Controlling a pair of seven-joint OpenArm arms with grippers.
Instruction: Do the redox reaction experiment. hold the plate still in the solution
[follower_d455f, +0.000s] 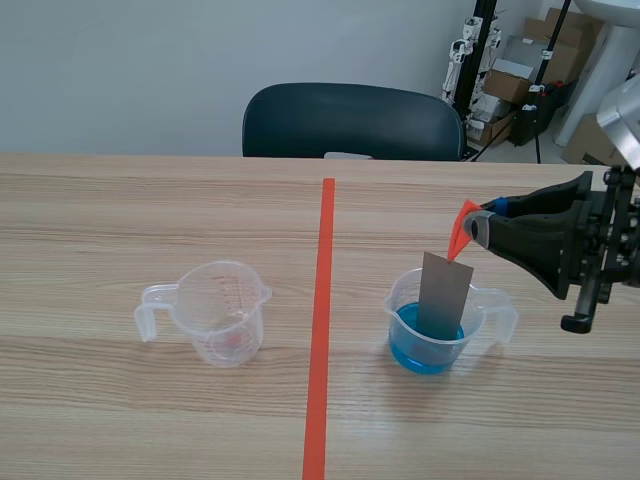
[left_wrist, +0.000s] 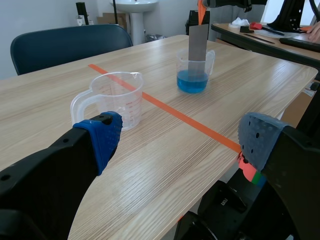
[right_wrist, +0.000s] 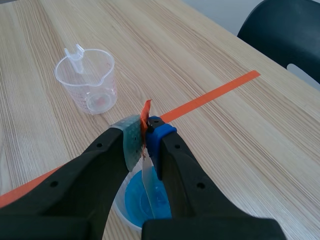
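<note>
— Right of the orange tape line (follower_d455f: 322, 330)?
— Clear cup (follower_d455f: 400, 300) part-filled with blue solution (follower_d455f: 412, 350); grey plate (follower_d455f: 445, 290) upright, lower end dipped, top pinched tight by right claw (follower_d455f: 476, 222).
— Left of it?
— Empty measuring cup (follower_d455f: 215, 315) on tabletop (follower_d455f: 100, 220). Left claw (left_wrist: 182, 137) spread wide at the near edge, holding nothing.

Grey plate (follower_d455f: 445, 293); blue solution (follower_d455f: 412, 348)
</note>
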